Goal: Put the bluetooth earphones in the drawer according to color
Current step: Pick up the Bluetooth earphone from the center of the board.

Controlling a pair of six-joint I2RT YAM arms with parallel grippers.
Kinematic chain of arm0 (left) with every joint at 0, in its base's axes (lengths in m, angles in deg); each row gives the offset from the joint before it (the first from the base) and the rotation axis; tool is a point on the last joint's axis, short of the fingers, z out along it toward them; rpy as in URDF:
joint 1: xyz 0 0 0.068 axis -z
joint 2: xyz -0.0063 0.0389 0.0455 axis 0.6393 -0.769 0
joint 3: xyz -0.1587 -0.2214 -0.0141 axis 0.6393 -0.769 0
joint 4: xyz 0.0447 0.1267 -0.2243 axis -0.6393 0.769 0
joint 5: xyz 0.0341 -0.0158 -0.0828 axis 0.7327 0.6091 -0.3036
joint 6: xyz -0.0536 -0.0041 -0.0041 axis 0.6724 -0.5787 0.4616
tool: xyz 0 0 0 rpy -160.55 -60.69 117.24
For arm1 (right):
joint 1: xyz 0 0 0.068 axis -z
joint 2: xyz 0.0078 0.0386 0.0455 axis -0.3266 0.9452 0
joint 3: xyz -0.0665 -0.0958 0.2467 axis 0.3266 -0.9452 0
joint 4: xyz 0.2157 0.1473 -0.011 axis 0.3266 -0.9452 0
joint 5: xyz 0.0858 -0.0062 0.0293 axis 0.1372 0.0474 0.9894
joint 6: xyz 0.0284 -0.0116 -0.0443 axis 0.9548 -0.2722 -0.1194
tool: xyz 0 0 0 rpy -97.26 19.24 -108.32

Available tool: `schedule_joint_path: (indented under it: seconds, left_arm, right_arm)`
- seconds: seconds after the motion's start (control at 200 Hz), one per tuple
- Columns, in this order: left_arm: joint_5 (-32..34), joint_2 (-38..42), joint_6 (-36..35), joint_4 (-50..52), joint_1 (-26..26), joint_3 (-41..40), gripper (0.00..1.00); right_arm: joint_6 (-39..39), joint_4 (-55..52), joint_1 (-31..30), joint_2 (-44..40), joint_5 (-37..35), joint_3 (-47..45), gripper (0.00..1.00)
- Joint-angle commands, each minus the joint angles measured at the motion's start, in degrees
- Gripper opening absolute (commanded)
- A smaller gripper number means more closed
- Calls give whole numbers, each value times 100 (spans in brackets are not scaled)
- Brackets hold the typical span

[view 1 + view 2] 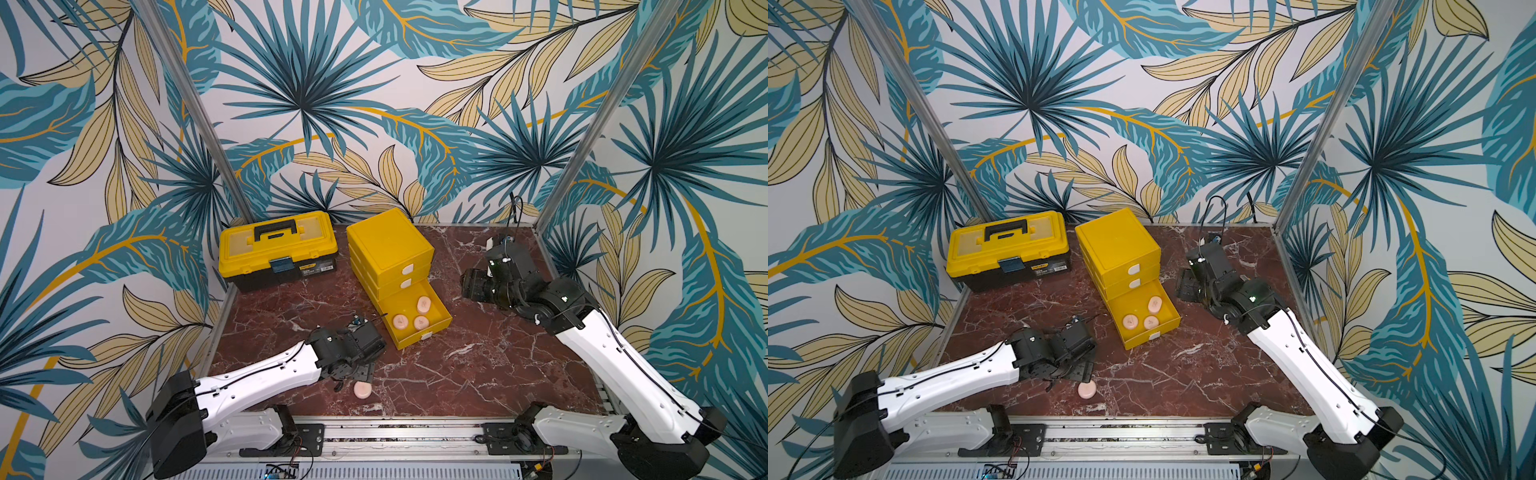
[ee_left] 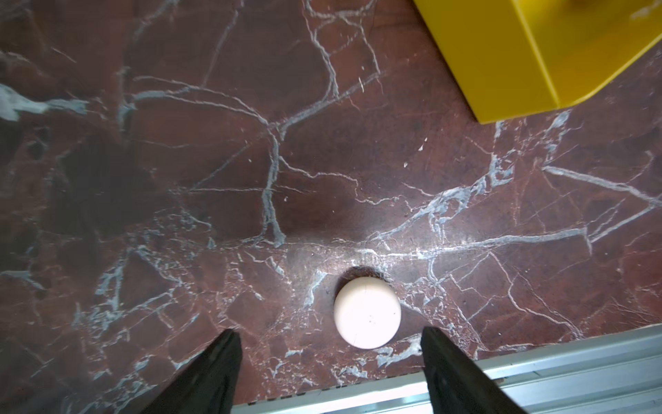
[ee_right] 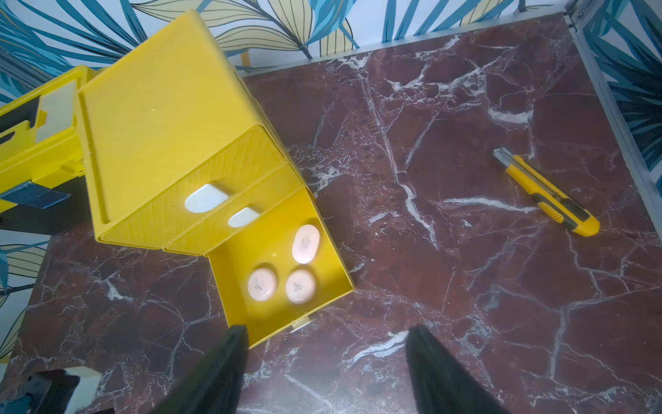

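The left gripper [image 2: 329,330] hangs low with its jaws spread wide and empty. A pale pink earphone case [image 2: 367,312] lies on the marble table [image 2: 215,179] just ahead of its fingertips, in line with the gap and touching neither. The right gripper [image 3: 327,329] is likewise wide open and empty; just ahead of it the bottom drawer [image 3: 236,258] of the yellow chest [image 3: 161,136] stands pulled out with three pink cases [image 3: 300,286] inside, and a utility knife [image 3: 546,191] lies well beyond.
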Motion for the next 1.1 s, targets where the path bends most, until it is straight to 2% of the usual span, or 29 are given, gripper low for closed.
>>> schedule_joint_path:
  seconds: [0.0, 0.371, 0.907, 1.092]
  left_arm:
    - [-311, -274, 204, -580, 171, -200, 85]
    - [-548, -892, 271, -952, 282, -462, 82]
    - [-505, -1080, 231, -782, 285, -630, 81]
    - [-585, -1170, 237, -952, 286, -693, 77]
  right_arm:
    - [78, -221, 49, -99, -130, -147, 75]
    - [103, -241, 84, -125, -60, -183, 76]
    - [140, -246, 102, -107, 8, -213, 76]
    - [159, -244, 104, -103, 19, -229, 76]
